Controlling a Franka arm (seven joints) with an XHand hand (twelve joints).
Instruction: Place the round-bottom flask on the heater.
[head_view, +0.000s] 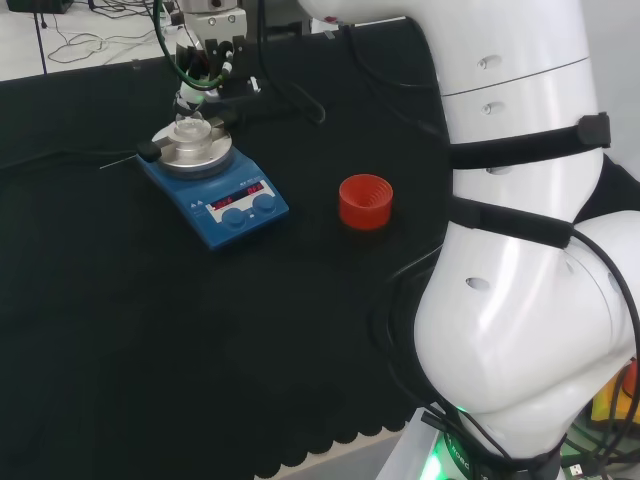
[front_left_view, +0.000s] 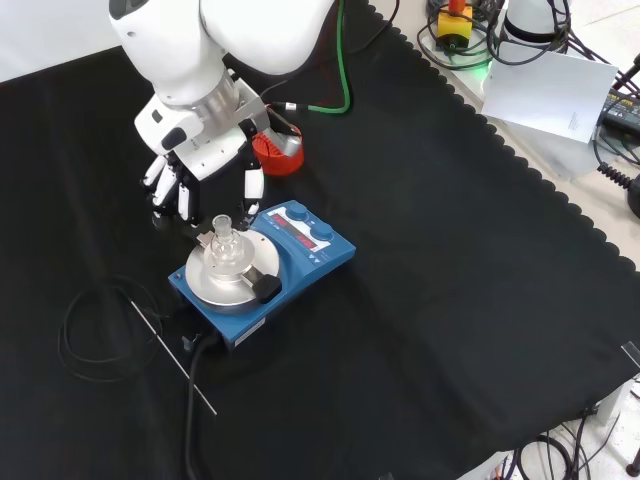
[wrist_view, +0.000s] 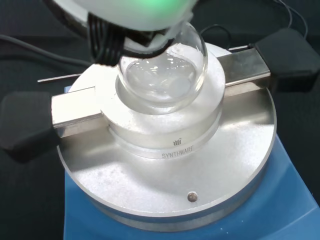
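Robot hand: blurred white shape over the flask neck in the wrist view.
Red ribbed stand: front view, half hidden behind the robot hand.
Heater: base cut by the wrist view's edges.

Even, bright overhead light, soft faint shadows on the black cloth. Wrist view: glare patches on the metal plate and clear flask, blurred hand with green glow close to the lens.
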